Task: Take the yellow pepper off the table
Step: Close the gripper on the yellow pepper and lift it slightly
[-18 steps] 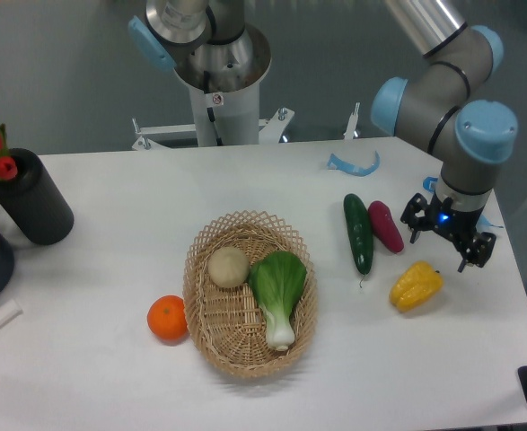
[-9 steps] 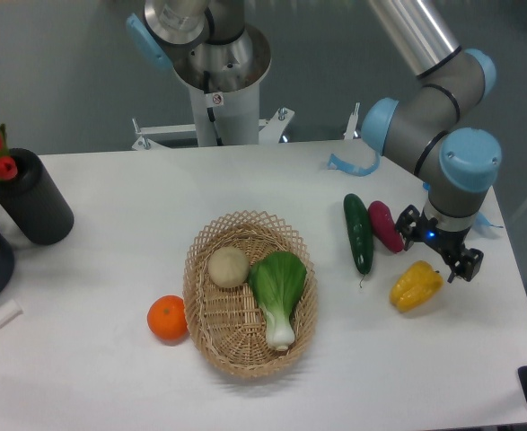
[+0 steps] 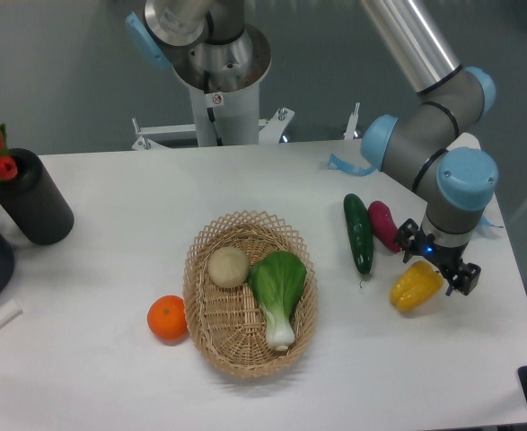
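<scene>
Hand [image 3: 435, 263] at right of frame sits just above one glossy yellow bell pepper [image 3: 415, 286] lying on the white bench [image 3: 110, 377]; its black fingers look spread, holding nothing, though their tips are hard to make out. One woven basket [image 3: 211, 325] sits mid-frame.

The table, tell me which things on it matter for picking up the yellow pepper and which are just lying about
Belong to the job: yellow pepper, gripper above it, table.

Lying about: orange, basket holding beige ball and bok choy, cucumber, purple vegetable, black vase.
</scene>
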